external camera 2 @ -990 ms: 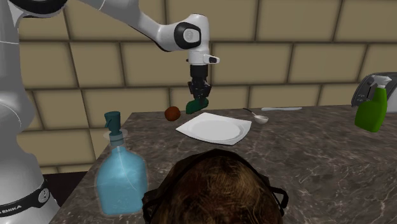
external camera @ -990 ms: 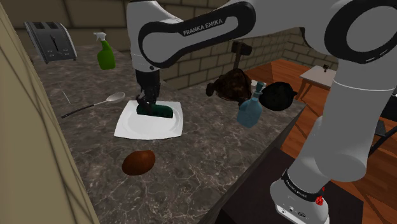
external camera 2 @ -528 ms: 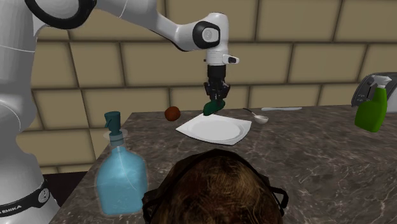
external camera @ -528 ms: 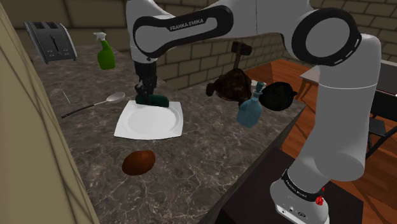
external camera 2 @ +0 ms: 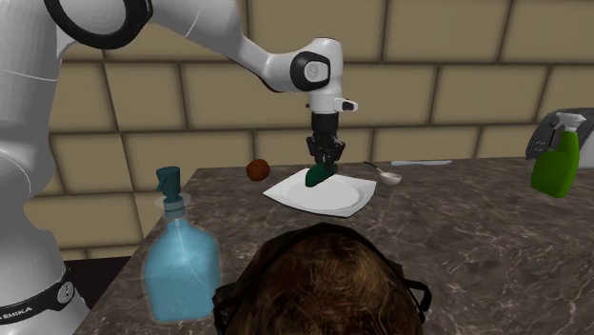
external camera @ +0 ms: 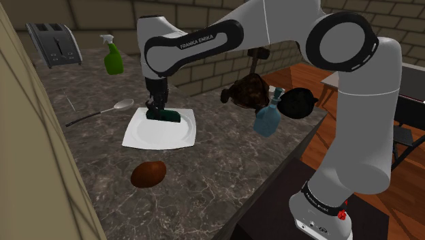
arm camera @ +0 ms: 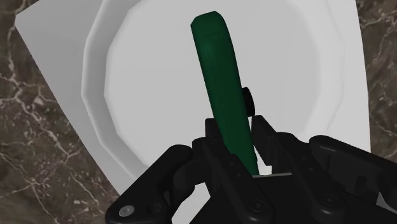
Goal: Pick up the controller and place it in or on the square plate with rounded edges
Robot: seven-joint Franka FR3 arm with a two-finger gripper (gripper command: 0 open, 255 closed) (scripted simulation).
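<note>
The controller [arm camera: 220, 83] is a long dark green bar, and my black gripper [arm camera: 234, 137] is shut on one end of it. The rest of the bar sticks out over the middle of the white square plate with rounded edges [arm camera: 133, 38]. In the shoulder view the gripper [external camera: 155, 109] holds the green controller [external camera: 169, 116] low over the far part of the plate [external camera: 161, 134]. From the second exterior view, the gripper [external camera 2: 324, 160] points straight down with the controller [external camera 2: 317, 175] just above the plate [external camera 2: 328, 196]; whether it touches the plate I cannot tell.
On the dark marble counter lie a brown oval object [external camera: 148, 173] in front of the plate, a spoon [external camera: 102, 111], a green spray bottle [external camera: 113, 56], a toaster [external camera: 54, 42], a blue bottle [external camera: 267, 116] and dark brown and black items [external camera: 248, 92]. A beige panel [external camera: 34, 157] borders the counter.
The gripper has carried the controller from the plate's edge in over the plate and lowered it toward the plate's middle. It has stayed shut on the controller.
</note>
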